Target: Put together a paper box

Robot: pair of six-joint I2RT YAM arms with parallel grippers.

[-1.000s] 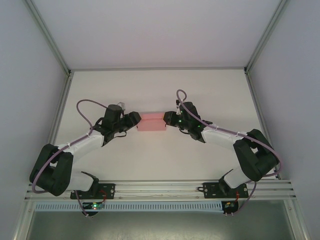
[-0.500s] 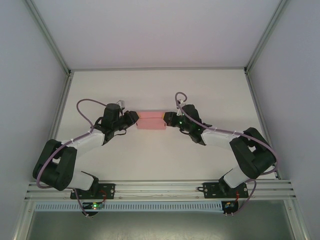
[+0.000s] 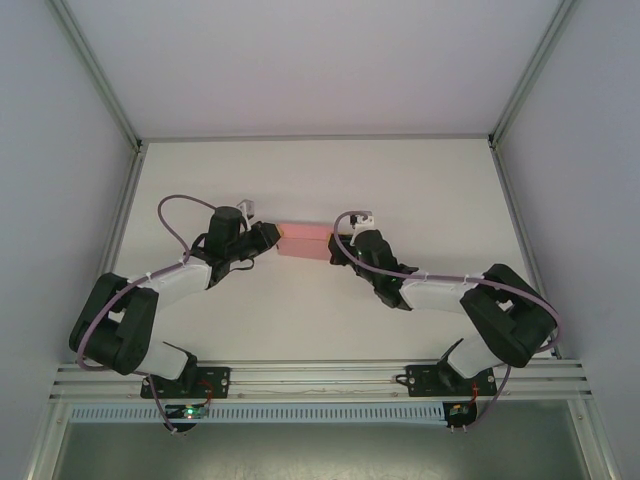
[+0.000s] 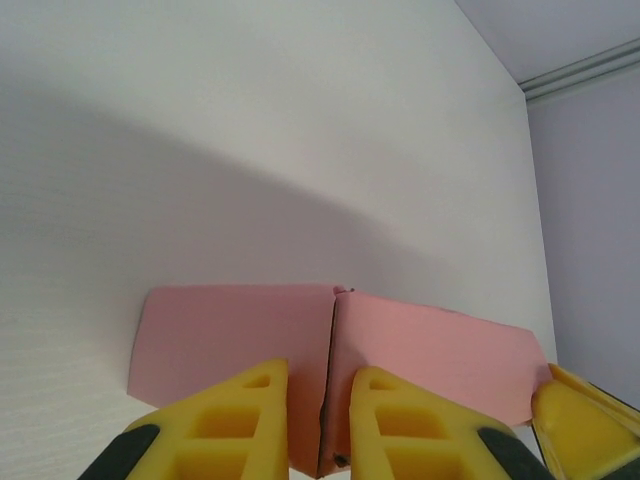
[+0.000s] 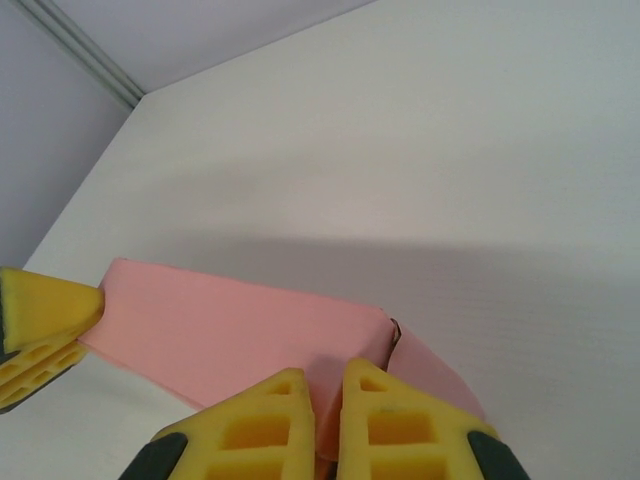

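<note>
Paper box (image 3: 305, 241), plain pink card on every face that shows, is stretched between the two hands a little past the middle of the white table (image 3: 300, 320), its left end slightly farther from the arm bases than its right. At that left end the left hand (image 3: 272, 238) is pinched together on the card. In the left wrist view its two yellow fingers (image 4: 250, 420) stand nearly touching, with a folded pink edge rising from the slit between them and a pink panel spreading to either side. At the right end the right hand (image 3: 337, 250) is likewise clamped on the card. Its yellow fingers (image 5: 260, 425) are pressed close, with pink showing in the narrow slit between them, and a long panel runs away leftward to the other hand's yellow tip. Whether the box's underside touches the table I cannot tell. Bare table lies open around the box: a wide strip beyond it up to the far wall, room out to the side walls (image 3: 60, 200), and a bare band between the arms down to the aluminium rail (image 3: 320, 378) that carries the bases.
</note>
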